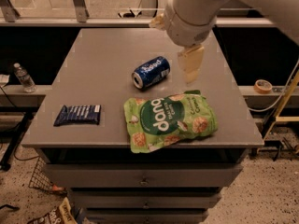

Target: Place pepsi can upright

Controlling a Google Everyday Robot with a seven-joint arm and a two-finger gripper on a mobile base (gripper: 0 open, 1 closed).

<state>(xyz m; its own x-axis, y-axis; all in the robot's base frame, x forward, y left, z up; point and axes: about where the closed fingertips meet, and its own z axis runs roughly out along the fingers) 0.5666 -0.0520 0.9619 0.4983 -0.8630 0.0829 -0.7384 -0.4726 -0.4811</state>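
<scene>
One glancing touch from the gripper (190, 65), hovering at 3 o'clock of the lying can (151, 72), its jaws fully open, could roll it away.

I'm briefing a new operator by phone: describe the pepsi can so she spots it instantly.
On the grey table, look behind the green snack bag. The pepsi can lies on its side there, near the gripper: a blue cylinder with silver ends, unlike the flat blue wrapper.

The pepsi can (151, 72) is seen lying on its side (dark blue, silver end frontward), with the gripper (190, 65) held just to its right.
</scene>
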